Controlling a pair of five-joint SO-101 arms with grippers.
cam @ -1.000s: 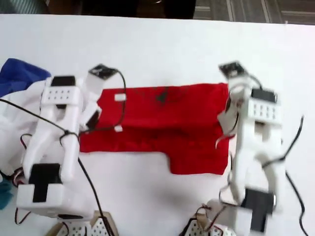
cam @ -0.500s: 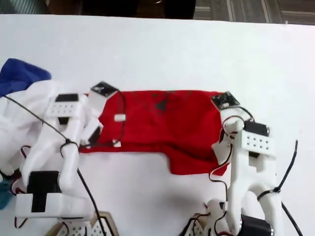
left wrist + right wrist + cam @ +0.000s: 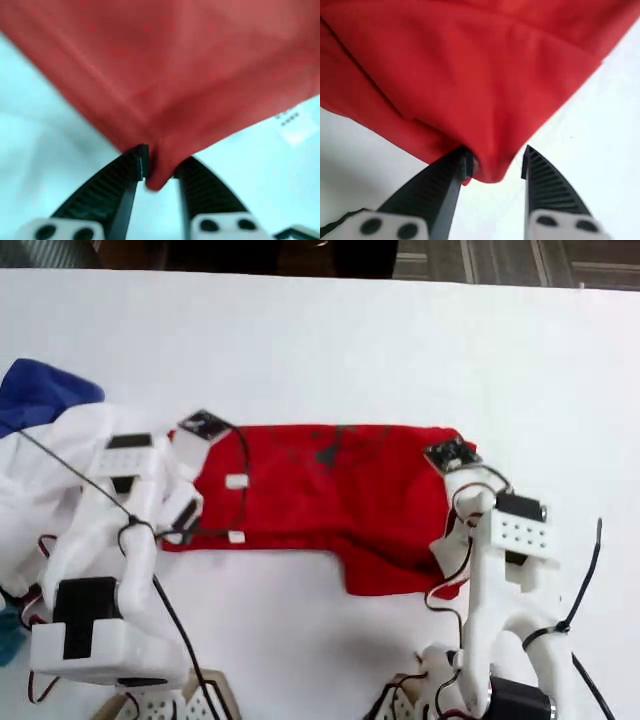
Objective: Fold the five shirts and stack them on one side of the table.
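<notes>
- The left gripper [image 3: 160, 167] has its jaws pinching a corner of the red shirt [image 3: 165, 65].
- The right gripper [image 3: 495, 162] has its jaws open around a bunched fold of that shirt.
- The shirt lies part-folded mid-table [image 3: 330, 330], with a white shirt [image 3: 40, 480] and a blue shirt [image 3: 40, 390] heaped at its 9 o'clock.

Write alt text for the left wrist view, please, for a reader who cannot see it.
The left hand pinches a bunched edge of the red shirt between its two black ribbed fingers. Beyond the hand, the shirt spreads out over the white table.
</notes>
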